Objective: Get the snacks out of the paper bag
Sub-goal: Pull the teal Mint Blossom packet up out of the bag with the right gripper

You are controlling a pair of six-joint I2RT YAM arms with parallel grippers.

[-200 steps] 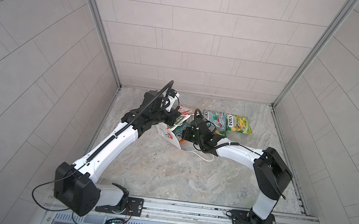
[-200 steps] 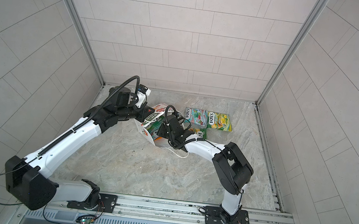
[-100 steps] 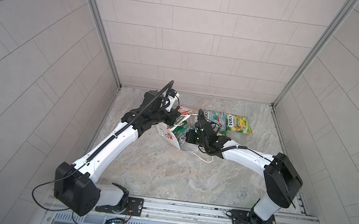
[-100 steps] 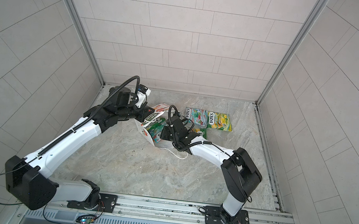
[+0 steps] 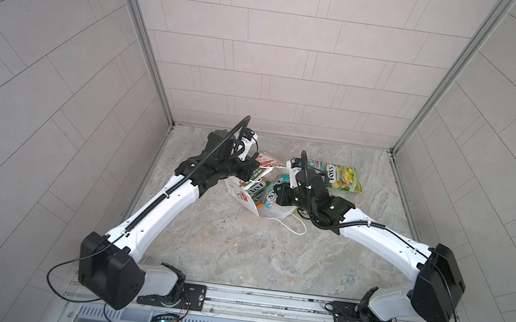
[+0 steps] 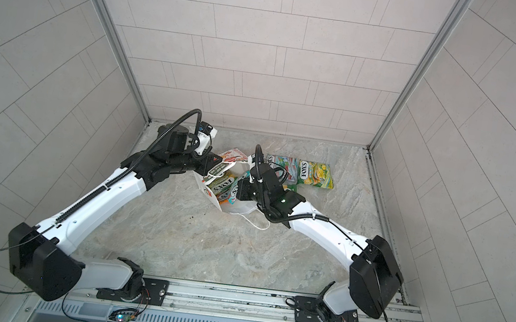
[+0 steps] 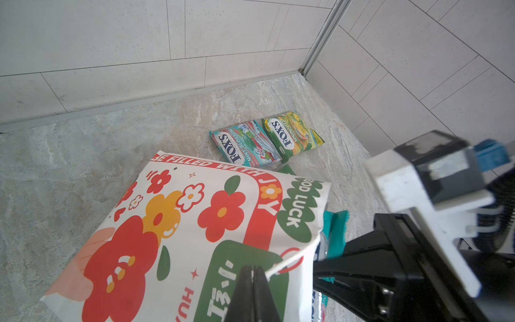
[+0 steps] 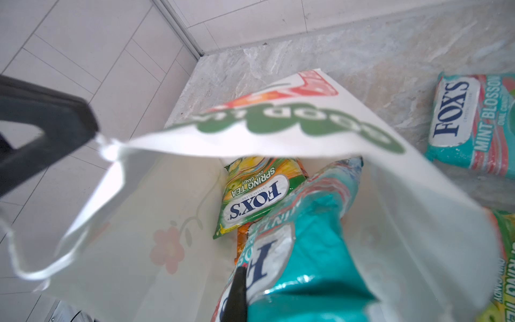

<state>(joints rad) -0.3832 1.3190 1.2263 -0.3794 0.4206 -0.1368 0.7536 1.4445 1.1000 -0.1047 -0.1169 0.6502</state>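
Two packets lie flat on the floor in both top views, the loose teal packet (image 5: 315,166) touching the green-yellow packet (image 5: 344,178), just beside the paper bag (image 5: 243,197). The bag stands tilted between the two arms, its mouth open toward the right arm.

Left wrist view: left gripper (image 7: 253,270), jaws pressed together on the cord handle (image 7: 281,263), with the bag's flowered face below.

Right wrist view: the bag's interior. The right gripper (image 8: 240,278) is closed on the gripped teal packet (image 8: 315,237) inside the mouth. The Spring Tea packet (image 8: 256,192) and orange packet (image 8: 242,237) lie deeper in.

Surface: grey marbled slab (image 5: 238,250). Room: pale tiled walls (image 5: 262,67), metal corner strips (image 5: 144,38).
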